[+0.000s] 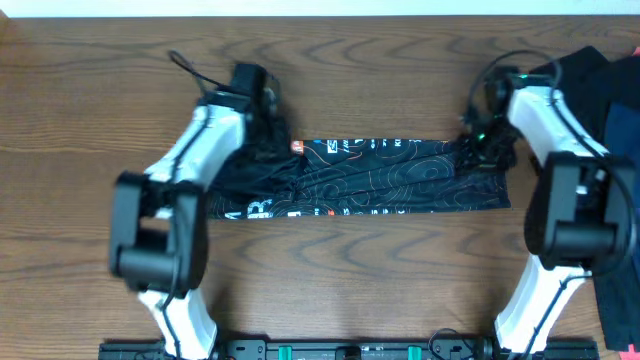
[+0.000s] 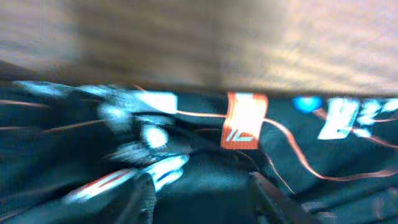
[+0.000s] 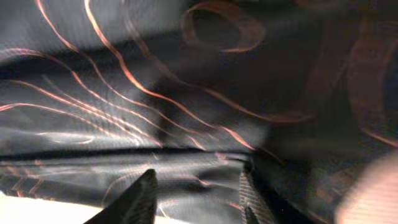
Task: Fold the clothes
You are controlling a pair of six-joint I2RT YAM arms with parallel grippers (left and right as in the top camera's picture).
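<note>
A black garment (image 1: 380, 175) with orange contour lines and white lettering lies folded into a long band across the middle of the table. My left gripper (image 1: 268, 140) is at the band's upper left corner, beside an orange tag (image 1: 296, 147). In the blurred left wrist view its fingers (image 2: 202, 199) are spread over the dark cloth (image 2: 298, 186), below the orange tag (image 2: 244, 121). My right gripper (image 1: 483, 140) is at the band's upper right corner. In the right wrist view its fingers (image 3: 196, 196) are spread, with the black cloth (image 3: 186, 93) just beyond them.
A pile of dark clothes (image 1: 612, 85) lies at the right edge of the wooden table (image 1: 380, 270), behind the right arm. A black cable (image 1: 190, 68) runs by the left arm. A rail (image 1: 350, 350) runs along the table's front edge.
</note>
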